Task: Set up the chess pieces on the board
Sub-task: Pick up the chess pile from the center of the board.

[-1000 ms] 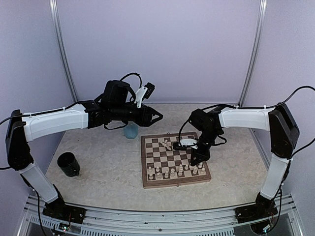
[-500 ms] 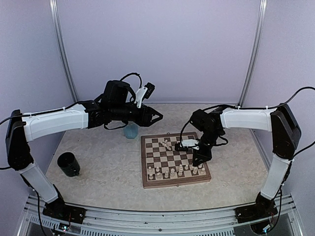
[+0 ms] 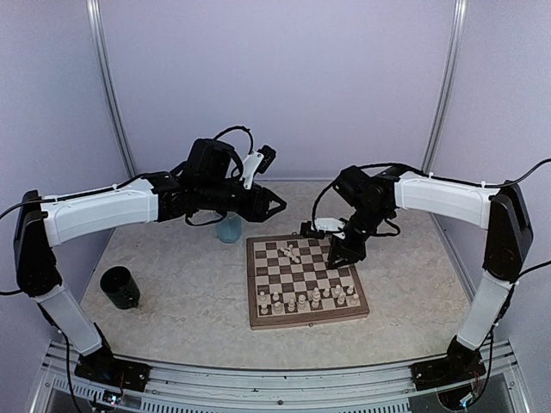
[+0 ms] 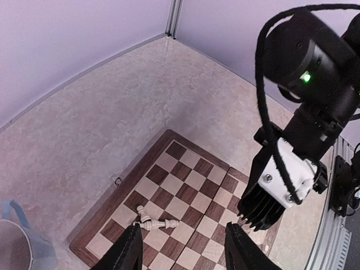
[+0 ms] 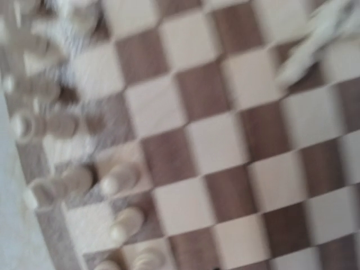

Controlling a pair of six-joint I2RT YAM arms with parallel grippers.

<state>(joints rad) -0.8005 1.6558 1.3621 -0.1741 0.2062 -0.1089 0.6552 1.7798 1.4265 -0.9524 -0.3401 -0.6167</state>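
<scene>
The board [image 3: 303, 280] lies mid-table. Several cream chess pieces [image 3: 303, 301] stand in rows along its near edge. Two more pieces [image 3: 293, 253] lie toppled near its far side; they also show in the left wrist view [image 4: 152, 223]. My left gripper [image 3: 274, 205] hovers open and empty above the board's far-left corner, its fingers [image 4: 128, 254] framing the toppled pieces. My right gripper [image 3: 340, 255] points down over the board's right half, above the squares. Its wrist view is blurred and shows the board [image 5: 225, 140] and standing pieces [image 5: 119, 180], but no fingers.
A pale blue cup [image 3: 229, 228] stands just beyond the board's far-left corner, under my left arm. A black cup [image 3: 120, 286] stands at the left of the table. Metal frame posts and pale walls close in the back and sides.
My right gripper has lifted from the standing rows at the board's near right and moved toward the far side. My left arm has barely moved.
</scene>
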